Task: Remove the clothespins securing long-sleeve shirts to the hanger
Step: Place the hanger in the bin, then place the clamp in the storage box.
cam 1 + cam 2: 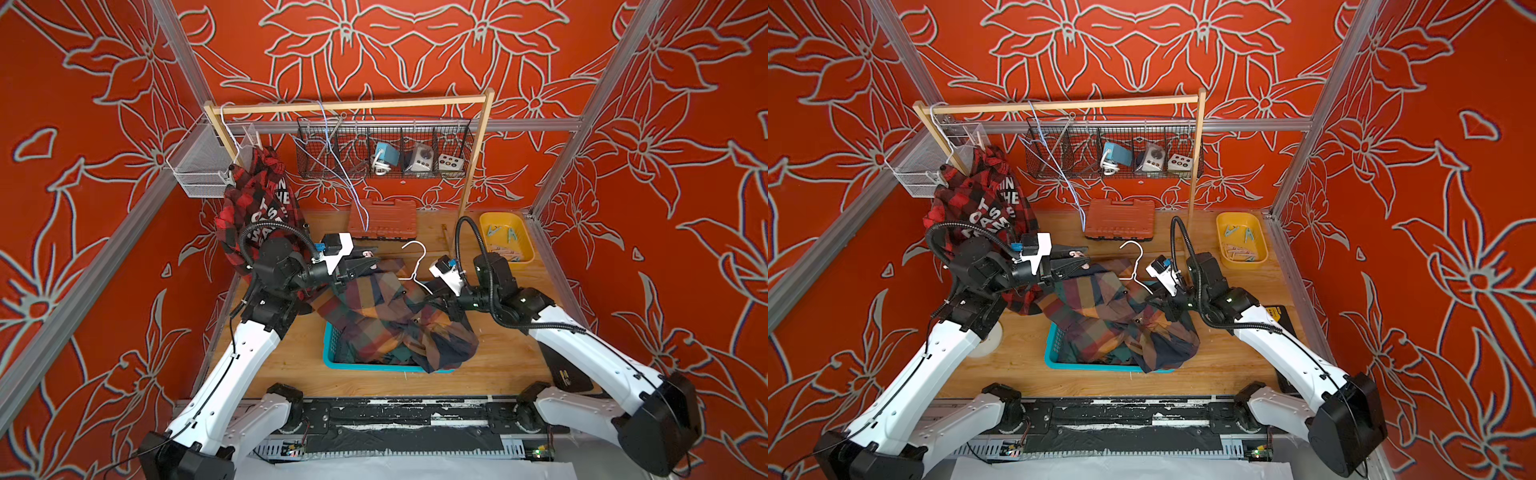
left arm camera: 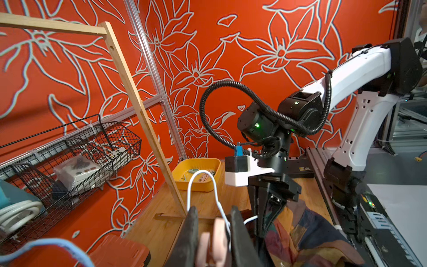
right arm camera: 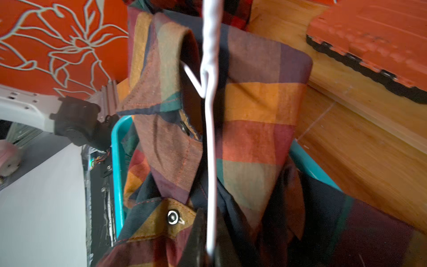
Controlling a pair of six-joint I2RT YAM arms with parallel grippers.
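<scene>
The pink clothespin [image 2: 217, 240] sits pinched in your left gripper [image 2: 214, 212], jaws nearly closed, just above the dark plaid shirt [image 1: 374, 307]. The white hanger [image 3: 209, 138] runs between the right gripper's [image 3: 209, 240] fingers; clamped or loose, I cannot tell. If loose, hanger and shirt may drop into the basket [image 1: 328, 349].

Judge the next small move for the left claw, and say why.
Probably carry the pink clothespin to the yellow tray: the left claw pinches it, the right claw grips the white hanger, and other pins lie in that tray.
</scene>
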